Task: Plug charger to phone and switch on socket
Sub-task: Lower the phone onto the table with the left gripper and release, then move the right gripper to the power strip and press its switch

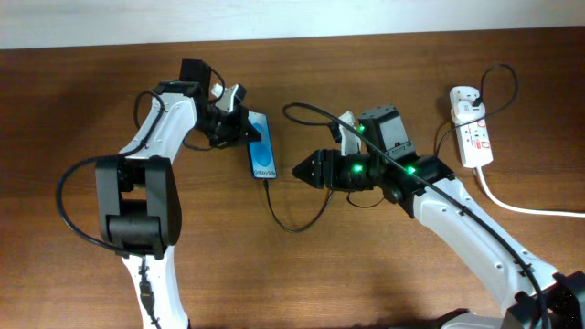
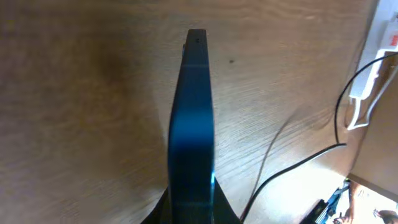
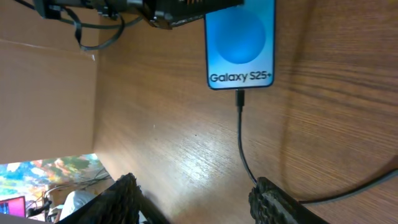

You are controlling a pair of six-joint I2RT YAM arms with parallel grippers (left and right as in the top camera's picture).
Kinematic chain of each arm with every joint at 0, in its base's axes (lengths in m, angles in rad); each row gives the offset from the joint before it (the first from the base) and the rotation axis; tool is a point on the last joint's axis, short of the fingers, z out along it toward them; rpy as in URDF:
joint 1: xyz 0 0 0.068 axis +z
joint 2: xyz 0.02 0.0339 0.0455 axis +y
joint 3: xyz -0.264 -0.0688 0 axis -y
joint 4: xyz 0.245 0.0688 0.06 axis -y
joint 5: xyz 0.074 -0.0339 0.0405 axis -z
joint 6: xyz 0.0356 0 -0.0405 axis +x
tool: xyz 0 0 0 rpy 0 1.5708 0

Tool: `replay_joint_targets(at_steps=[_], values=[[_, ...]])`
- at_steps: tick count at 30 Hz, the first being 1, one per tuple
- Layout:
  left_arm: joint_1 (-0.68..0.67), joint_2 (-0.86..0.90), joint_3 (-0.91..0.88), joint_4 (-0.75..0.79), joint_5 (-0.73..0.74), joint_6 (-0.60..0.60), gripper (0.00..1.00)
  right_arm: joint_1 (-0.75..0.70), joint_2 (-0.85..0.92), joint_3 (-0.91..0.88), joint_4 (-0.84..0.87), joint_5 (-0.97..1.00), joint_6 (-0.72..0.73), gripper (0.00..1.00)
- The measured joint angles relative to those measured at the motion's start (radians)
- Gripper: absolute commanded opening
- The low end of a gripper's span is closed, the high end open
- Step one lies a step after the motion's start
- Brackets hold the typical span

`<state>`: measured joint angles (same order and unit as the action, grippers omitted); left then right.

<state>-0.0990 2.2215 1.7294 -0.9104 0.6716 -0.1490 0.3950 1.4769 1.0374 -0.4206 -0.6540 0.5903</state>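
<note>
The phone [image 1: 262, 150] lies on the table, blue screen up, with black "Galaxy S25+" text in the right wrist view [image 3: 240, 43]. My left gripper [image 1: 239, 128] is shut on its left long edge; the left wrist view shows the phone [image 2: 191, 130] edge-on between the fingers. The charger [image 1: 291, 222], a thin black cable, has its plug tip [image 3: 239, 98] seated in the phone's near end. My right gripper [image 1: 302, 171] is open and empty, just right of the plug, fingers [image 3: 202, 199] clear of the cable. The socket [image 1: 473, 132] lies far right, white with red markings.
The socket's thick white cord [image 1: 521, 206] runs off to the right edge. The charger cable loops across the table between the phone and the right arm [image 1: 430, 196]. The left arm's base [image 1: 137, 210] stands at the left. The table's far edge meets a pale wall.
</note>
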Motion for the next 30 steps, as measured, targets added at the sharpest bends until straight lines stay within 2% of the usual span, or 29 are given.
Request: replay_joint_targets(at_steps=[2, 4, 6, 8, 10, 13, 19, 20, 21, 26, 28, 30], values=[[0.0, 0.029, 0.0, -0.029, -0.011, 0.001, 0.0, 0.0, 0.0, 0.0, -0.011, 0.003, 0.0, 0.61], [0.0, 0.06, 0.0, -0.054, 0.016, -0.011, 0.17, 0.0, 0.0, 0.0, -0.013, 0.003, 0.0, 0.61], [0.0, 0.06, 0.0, -0.053, 0.01, -0.009, 0.26, 0.0, 0.0, 0.0, -0.014, 0.003, 0.0, 0.61], [0.0, 0.061, 0.0, -0.051, 0.005, -0.009, 0.43, 0.0, 0.0, 0.0, -0.014, 0.003, 0.0, 0.61], [0.0, 0.061, 0.0, -0.051, -0.001, -0.006, 0.51, 0.0, 0.0, 0.0, -0.014, 0.003, 0.0, 0.62], [0.0, 0.061, 0.0, -0.052, -0.026, -0.004, 0.54, 0.0, 0.0, 0.0, -0.02, 0.003, 0.0, 0.62], [-0.001, 0.061, 0.004, -0.075, -0.188, -0.004, 0.56, 0.0, 0.0, 0.0, -0.034, 0.003, 0.0, 0.62], [-0.003, 0.061, 0.008, -0.077, -0.203, -0.004, 0.64, 0.0, 0.0, 0.0, -0.036, 0.003, 0.0, 0.62], [-0.003, 0.061, 0.011, -0.077, -0.219, -0.004, 0.66, 0.0, 0.0, 0.0, -0.04, 0.003, 0.0, 0.62], [-0.005, 0.047, 0.035, -0.099, -0.392, -0.012, 0.66, 0.0, 0.0, 0.0, -0.078, 0.023, -0.035, 0.61], [-0.005, -0.02, 0.054, -0.102, -0.438, -0.012, 0.68, -0.007, -0.001, 0.011, -0.13, 0.056, -0.056, 0.62], [-0.005, -0.165, 0.071, -0.096, -0.445, -0.012, 0.7, -0.076, -0.023, 0.102, -0.328, 0.102, -0.138, 0.62]])
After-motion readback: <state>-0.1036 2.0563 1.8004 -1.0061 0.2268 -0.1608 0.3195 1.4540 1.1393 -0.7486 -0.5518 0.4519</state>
